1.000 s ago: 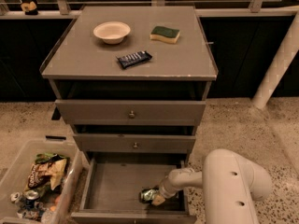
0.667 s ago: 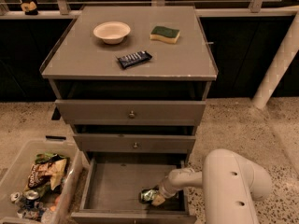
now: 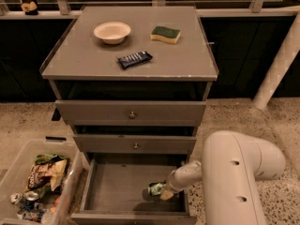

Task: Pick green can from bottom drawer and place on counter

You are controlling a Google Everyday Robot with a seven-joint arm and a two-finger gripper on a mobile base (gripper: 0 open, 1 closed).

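One grasp in hand: green can in the gripper, lifted off the bottom drawer's floor; next, lift to the counter above.

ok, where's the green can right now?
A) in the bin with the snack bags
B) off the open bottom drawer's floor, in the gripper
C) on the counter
B: the green can is lifted off the open bottom drawer's floor, near its right side, in the gripper.
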